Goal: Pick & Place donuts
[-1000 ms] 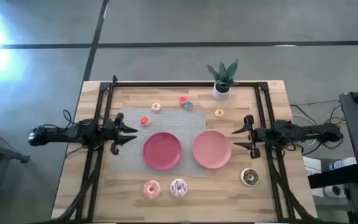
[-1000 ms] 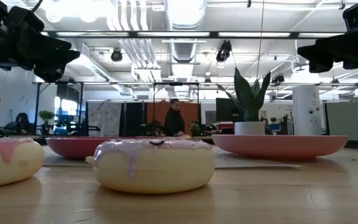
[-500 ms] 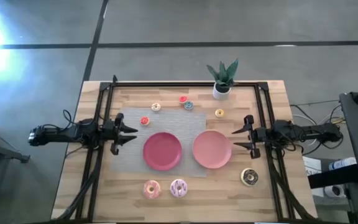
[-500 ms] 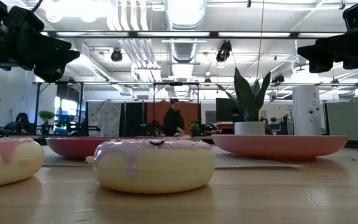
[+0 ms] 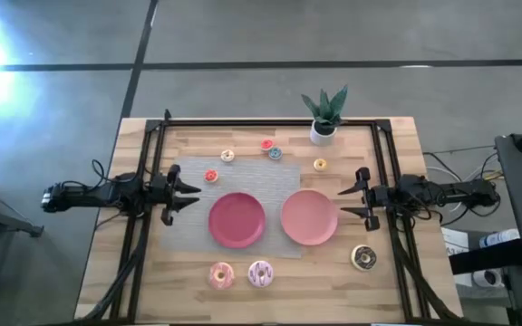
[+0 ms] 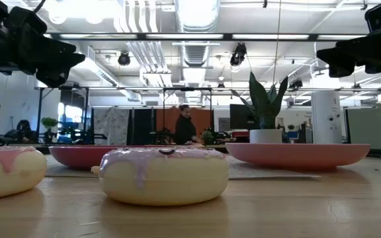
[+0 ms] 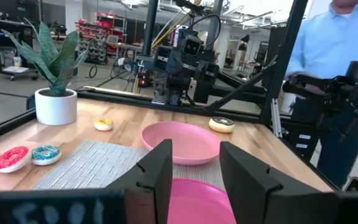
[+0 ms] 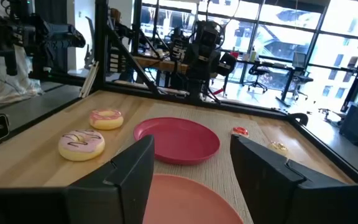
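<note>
Overhead, both open, empty grippers, left gripper (image 5: pixel 191 193) and right gripper (image 5: pixel 343 202), flanked the plates; the chocolate donut (image 5: pixel 363 258) lay lower right on the surface, nearest the right gripper.

Low view cuts off the pink donut (image 6: pixel 5 170) at the picture's edge; both tools stand above it, only partly shown.

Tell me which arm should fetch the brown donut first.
Right. The brown donut lies near the table's right edge, close beside the right gripper, whose fingers are open. The left gripper waits across both plates.
</note>
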Robot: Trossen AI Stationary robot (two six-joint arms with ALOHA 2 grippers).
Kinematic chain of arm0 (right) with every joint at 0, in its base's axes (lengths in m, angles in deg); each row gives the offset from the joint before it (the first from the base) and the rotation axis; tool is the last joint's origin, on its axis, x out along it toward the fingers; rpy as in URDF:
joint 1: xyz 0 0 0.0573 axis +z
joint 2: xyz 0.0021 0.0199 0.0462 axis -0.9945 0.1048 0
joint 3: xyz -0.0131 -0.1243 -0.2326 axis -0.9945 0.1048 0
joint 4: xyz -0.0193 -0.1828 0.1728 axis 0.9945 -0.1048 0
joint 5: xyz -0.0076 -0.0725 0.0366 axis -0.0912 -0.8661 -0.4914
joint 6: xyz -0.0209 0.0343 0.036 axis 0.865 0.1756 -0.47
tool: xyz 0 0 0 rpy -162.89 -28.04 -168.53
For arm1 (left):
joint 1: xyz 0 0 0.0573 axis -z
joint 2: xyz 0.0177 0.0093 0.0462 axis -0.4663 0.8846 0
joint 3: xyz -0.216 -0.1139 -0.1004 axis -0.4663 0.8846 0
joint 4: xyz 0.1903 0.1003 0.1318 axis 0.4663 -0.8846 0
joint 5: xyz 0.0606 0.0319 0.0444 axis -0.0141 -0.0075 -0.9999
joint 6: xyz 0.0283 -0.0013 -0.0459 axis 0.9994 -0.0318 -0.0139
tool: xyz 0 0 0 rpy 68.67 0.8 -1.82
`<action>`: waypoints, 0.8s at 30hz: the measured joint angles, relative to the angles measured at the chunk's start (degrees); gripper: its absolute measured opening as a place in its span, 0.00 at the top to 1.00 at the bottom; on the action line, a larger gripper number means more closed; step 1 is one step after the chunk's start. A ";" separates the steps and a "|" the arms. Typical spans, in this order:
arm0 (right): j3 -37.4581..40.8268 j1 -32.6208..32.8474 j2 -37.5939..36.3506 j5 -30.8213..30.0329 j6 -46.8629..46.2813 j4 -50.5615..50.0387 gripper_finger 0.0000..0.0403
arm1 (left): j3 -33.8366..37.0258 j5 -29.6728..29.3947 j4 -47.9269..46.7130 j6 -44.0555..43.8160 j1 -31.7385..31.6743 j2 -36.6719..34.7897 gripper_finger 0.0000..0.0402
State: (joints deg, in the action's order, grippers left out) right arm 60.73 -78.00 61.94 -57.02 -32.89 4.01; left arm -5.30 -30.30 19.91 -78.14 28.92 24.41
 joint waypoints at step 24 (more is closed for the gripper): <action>0.00 0.12 0.17 1.38 -53.41 1.88 0.50 | 0.02 0.00 0.00 -0.02 0.02 0.00 0.73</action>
State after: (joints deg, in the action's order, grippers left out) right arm 60.73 -77.88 62.11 -55.64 -86.30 5.89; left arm -5.28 -30.30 19.91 -78.16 28.94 24.42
